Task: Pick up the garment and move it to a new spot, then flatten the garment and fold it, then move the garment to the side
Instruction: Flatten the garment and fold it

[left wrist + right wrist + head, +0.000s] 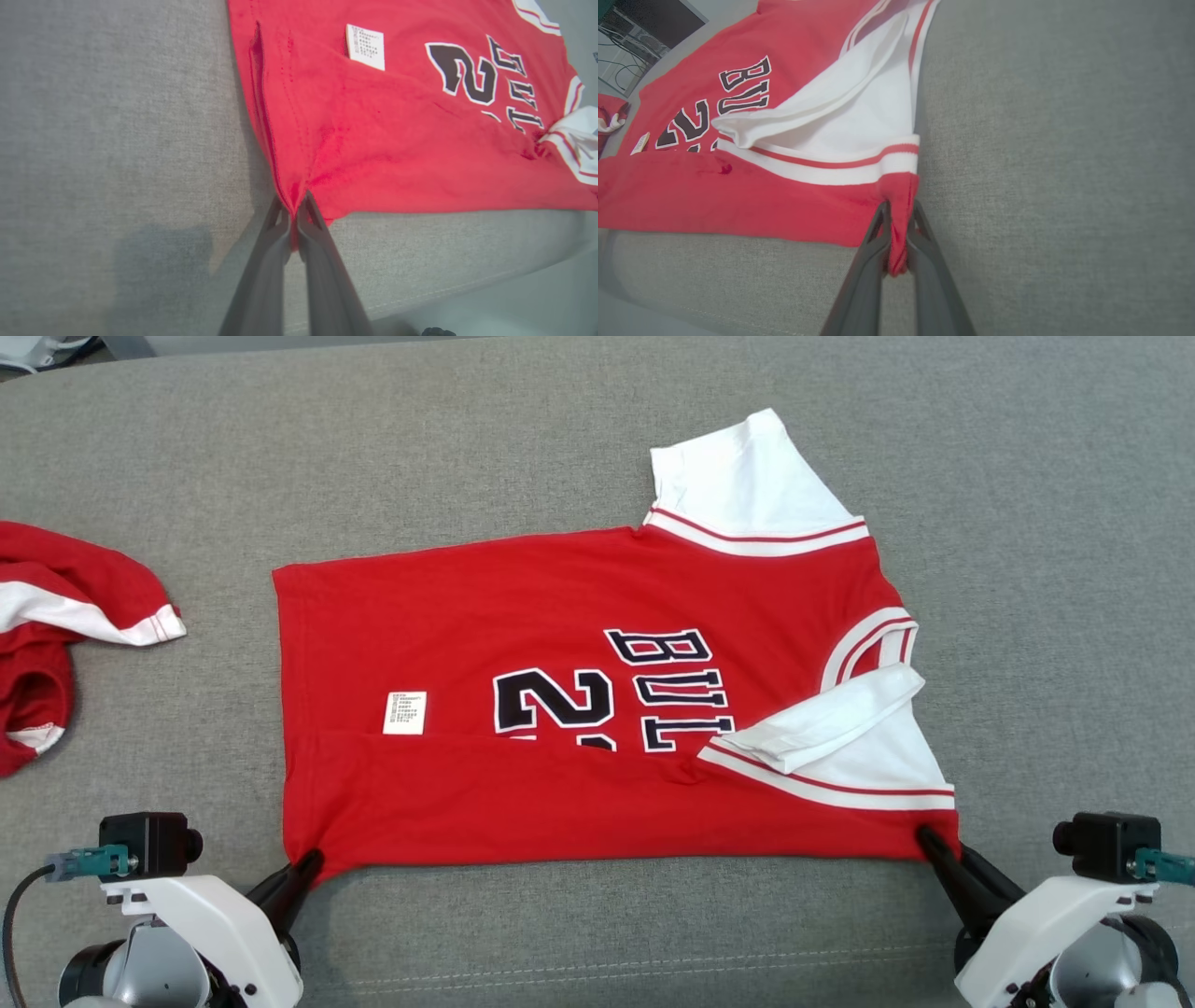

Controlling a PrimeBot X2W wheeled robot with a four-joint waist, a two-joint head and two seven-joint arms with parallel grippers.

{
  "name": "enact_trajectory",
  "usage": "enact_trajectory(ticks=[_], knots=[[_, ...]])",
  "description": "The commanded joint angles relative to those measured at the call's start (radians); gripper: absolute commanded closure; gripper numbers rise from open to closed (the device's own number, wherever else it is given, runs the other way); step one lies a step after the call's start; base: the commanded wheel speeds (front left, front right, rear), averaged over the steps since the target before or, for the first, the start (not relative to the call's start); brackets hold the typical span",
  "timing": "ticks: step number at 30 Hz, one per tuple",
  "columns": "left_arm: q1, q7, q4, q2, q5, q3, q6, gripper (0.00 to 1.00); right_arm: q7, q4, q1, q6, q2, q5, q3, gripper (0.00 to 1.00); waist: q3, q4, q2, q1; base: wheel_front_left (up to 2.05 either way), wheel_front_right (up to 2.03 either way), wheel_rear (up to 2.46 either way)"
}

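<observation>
The garment (523,616) is a red jersey with white sleeves and dark lettering, lying spread on the grey table with its near long edge folded over. My left gripper (308,866) is shut on the near left hem corner of the garment (373,140); the left wrist view has my left gripper (294,207) pinching red cloth between its fingers. At the near right corner, below the white sleeve band, my right gripper (929,840) is shut on the garment (738,200). The cloth bunches between the fingertips of my right gripper (900,207) in the right wrist view.
A second red and white garment (56,616) lies crumpled at the table's left edge. The grey fabric table (597,448) stretches wide behind and to the right of the jersey. Its front edge with a seam (597,971) runs just below my grippers.
</observation>
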Motion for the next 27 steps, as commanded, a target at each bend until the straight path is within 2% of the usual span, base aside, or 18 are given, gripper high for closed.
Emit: enact_trajectory(ticks=[1,6,7,8,9,10,16,21,27], knots=[[-0.004,0.002,-0.039,0.035,-0.012,0.050,0.012,1.00,0.011,-0.052,0.032,0.003,0.004,-0.021,-0.008,1.00,-0.001,-0.009,0.0000,0.0000,0.00,0.00,0.00],[0.036,0.012,-0.075,0.039,-0.022,0.060,0.032,1.00,0.037,-0.099,0.070,0.003,0.047,-0.071,-0.043,1.00,0.003,-0.020,0.0000,0.0000,0.00,0.00,0.00],[0.040,0.015,-0.080,0.041,-0.023,0.060,0.034,1.00,0.035,-0.104,0.070,0.003,0.050,-0.084,-0.047,0.64,0.004,-0.021,0.0000,0.0000,0.00,0.00,0.00],[0.041,0.017,-0.085,0.042,-0.023,0.060,0.036,0.82,0.036,-0.106,0.069,0.003,0.056,-0.090,-0.052,0.00,0.005,-0.021,0.0000,0.0000,0.00,0.00,0.00],[0.042,0.015,-0.089,0.041,-0.024,0.061,0.037,0.24,0.037,-0.106,0.068,0.003,0.061,-0.095,-0.055,0.00,0.006,-0.020,0.0000,0.0000,0.00,0.00,0.00],[0.042,0.018,-0.092,0.043,-0.023,0.059,0.037,0.00,0.036,-0.106,0.066,0.003,0.064,-0.101,-0.058,0.00,0.006,-0.019,0.0000,0.0000,0.00,0.00,0.00],[0.040,-0.016,-0.113,0.044,-0.006,0.069,0.043,0.00,-0.008,-0.115,0.050,0.003,0.074,-0.118,-0.093,0.00,0.001,-0.012,0.0000,0.0000,0.00,0.00,0.00],[0.010,-0.123,-0.170,0.043,0.030,0.123,0.057,0.00,-0.102,-0.142,0.016,0.003,0.073,-0.144,-0.161,0.00,-0.006,-0.004,0.0000,0.0000,0.00,0.00,0.00],[-0.081,-0.202,-0.198,0.072,0.121,0.139,0.075,0.00,-0.161,-0.143,-0.085,0.003,0.050,-0.202,-0.213,0.00,-0.001,0.002,0.0000,0.0000,0.00,0.00,0.00]])
